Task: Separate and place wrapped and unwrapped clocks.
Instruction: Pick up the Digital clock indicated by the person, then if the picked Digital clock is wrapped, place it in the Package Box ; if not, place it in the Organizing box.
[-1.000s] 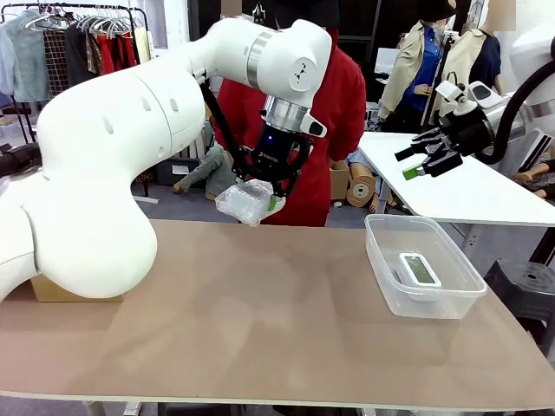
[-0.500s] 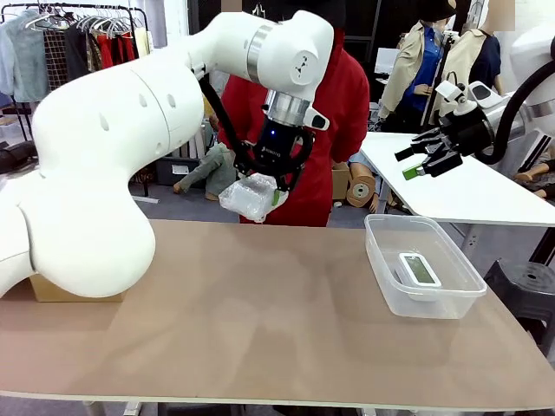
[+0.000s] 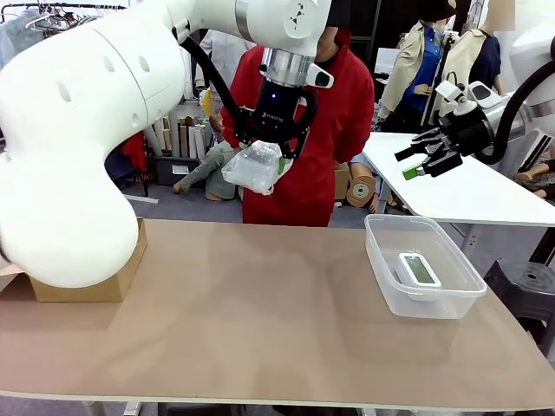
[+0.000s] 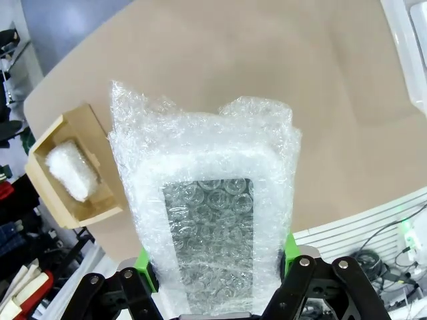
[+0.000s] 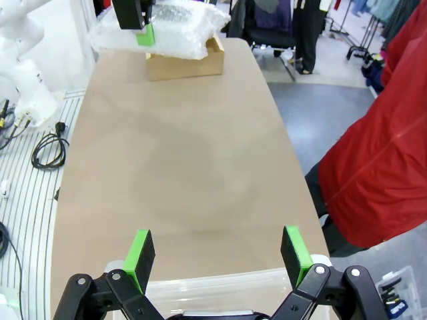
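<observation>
Item, left to right: cardboard box (image 3: 104,277) at the table's left edge, one wrapped clock (image 4: 70,170) already inside — my likely drop point. My left gripper (image 3: 264,156) pinches a second wrapped clock (image 3: 253,166) high above the table; I should centre it over the box before letting go. Unwrapped clock (image 3: 420,269) lies in the clear tub (image 3: 381,260) on the right — my right gripper (image 3: 422,159) hangs spread above it, holding nothing.

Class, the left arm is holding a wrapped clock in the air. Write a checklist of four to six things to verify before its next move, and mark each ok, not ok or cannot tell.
1. Left claw shut on the wrapped clock: ok.
2. Clock lifted above the table: ok.
3. Cardboard box open at the top, with one wrapped bundle already inside: ok.
4. Room left in the box for a second bundle: cannot tell.
5. Right claw open and held off to the side, above the clear bin: ok.
6. Bare clock lying in the clear bin, apart from the wrapped ones: ok.
</observation>
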Motion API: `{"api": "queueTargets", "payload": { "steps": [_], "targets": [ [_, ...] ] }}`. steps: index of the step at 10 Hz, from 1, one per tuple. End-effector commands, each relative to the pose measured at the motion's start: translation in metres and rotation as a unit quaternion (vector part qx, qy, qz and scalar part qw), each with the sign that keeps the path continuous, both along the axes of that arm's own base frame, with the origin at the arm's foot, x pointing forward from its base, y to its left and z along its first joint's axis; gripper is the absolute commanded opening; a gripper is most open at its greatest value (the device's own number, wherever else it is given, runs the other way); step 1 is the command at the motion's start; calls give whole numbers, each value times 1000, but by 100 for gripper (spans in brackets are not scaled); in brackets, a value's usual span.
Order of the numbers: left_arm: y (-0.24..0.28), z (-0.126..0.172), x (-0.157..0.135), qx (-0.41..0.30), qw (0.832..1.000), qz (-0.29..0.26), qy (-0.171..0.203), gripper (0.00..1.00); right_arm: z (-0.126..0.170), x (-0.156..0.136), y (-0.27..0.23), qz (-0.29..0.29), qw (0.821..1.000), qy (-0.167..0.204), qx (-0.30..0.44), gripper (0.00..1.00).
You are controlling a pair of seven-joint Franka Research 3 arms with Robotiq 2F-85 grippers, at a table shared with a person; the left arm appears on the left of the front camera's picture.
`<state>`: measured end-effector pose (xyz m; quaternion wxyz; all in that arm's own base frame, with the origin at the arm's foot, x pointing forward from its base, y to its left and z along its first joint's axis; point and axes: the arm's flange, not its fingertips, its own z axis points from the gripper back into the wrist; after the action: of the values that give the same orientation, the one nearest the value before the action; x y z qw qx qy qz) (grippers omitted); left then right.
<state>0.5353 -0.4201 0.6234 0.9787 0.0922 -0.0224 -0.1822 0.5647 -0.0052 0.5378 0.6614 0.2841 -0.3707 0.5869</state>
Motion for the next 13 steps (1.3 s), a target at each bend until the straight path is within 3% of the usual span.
{"api": "queueTargets", "payload": {
  "steps": [1, 2, 3, 11, 13],
  "targets": [
    [2, -2, -6, 7, 1000, 9, -23, 0, 1, -2, 0, 6, 1000, -7, -1, 100],
    [1, -2, -4, 8, 999, 2, -34, 0, 1, -2, 0, 6, 1000, -7, -1, 100],
    [-2, 2, 0, -1, 1000, 0, -7, 0, 1, -2, 0, 6, 1000, -7, -1, 100],
    [-2, 1, 2, 0, 1000, -1, -12, 0, 1, -2, 0, 6, 1000, -7, -1, 100],
    [29, 21, 0, 47, 999, -12, -20, 0, 1, -2, 0, 6, 1000, -7, -1, 100]
  ]
}}
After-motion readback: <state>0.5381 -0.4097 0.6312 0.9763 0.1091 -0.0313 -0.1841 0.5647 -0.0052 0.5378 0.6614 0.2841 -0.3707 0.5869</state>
